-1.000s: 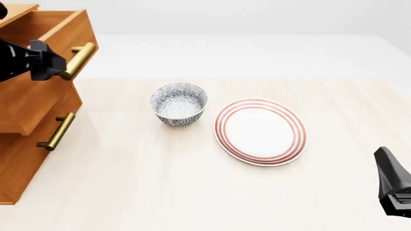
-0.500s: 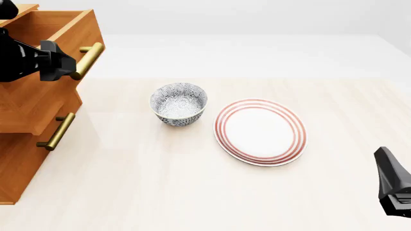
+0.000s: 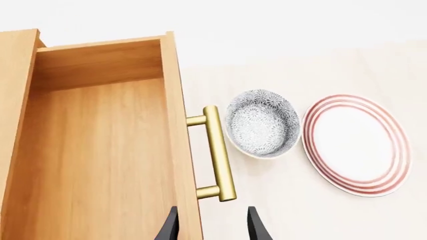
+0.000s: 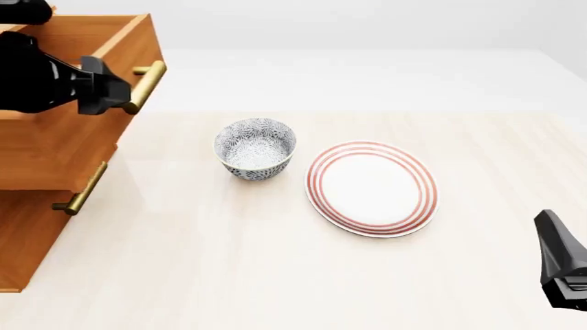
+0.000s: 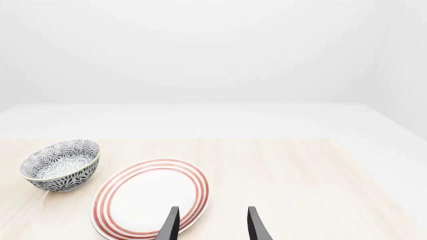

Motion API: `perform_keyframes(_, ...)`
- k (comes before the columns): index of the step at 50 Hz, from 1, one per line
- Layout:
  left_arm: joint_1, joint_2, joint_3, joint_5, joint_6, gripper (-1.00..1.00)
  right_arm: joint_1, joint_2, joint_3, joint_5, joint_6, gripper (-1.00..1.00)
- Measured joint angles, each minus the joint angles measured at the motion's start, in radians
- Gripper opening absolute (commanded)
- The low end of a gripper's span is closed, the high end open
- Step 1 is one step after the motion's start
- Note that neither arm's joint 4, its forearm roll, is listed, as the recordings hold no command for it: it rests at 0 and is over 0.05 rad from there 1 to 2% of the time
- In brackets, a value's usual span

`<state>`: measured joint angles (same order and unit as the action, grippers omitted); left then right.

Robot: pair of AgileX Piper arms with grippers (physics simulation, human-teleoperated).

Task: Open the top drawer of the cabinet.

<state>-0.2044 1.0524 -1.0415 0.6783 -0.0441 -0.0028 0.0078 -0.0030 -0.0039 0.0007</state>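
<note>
At the upper left of the front view, the left gripper [image 4: 117, 96] sits against the lower end of the brass handle [image 4: 146, 86] of the top drawer [image 4: 87, 103]. Its wrist view shows two dark fingertips [image 3: 168, 229] spread apart, one over the drawer front's edge and one on the table side, with the handle's end [image 3: 220, 152] just ahead of the gap, so the claw looks parted rather than pinching the bar. That drawer stands pulled out from the cabinet [image 4: 27, 227], its bare wooden inside [image 3: 93, 160] open to the camera. Below it, a lower drawer's brass handle [image 4: 81, 189] juts toward the table. Just beside the drawer handle, on the pale table [image 4: 275, 275], stands a patterned bowl [image 4: 256, 148], and next to it lies a white plate with red rings [image 4: 372, 188]. Well apart, at the lower right edge, the right gripper [image 5: 209, 226] hangs with its fingertips spread, holding nothing, near the plate's rim.
</note>
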Motion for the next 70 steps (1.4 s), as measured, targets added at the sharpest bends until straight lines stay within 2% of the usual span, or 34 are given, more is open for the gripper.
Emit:
perform_keyframes(45,-0.145,0.026,-0.025,-0.016,0.003,1.0,0.0,0.0,0.0,0.0,0.0,1.0)
perform_keyframes(70,-0.164,0.034,-0.039,0.002,-0.04,1.0,0.0,0.0,0.0,0.0,0.0,1.0)
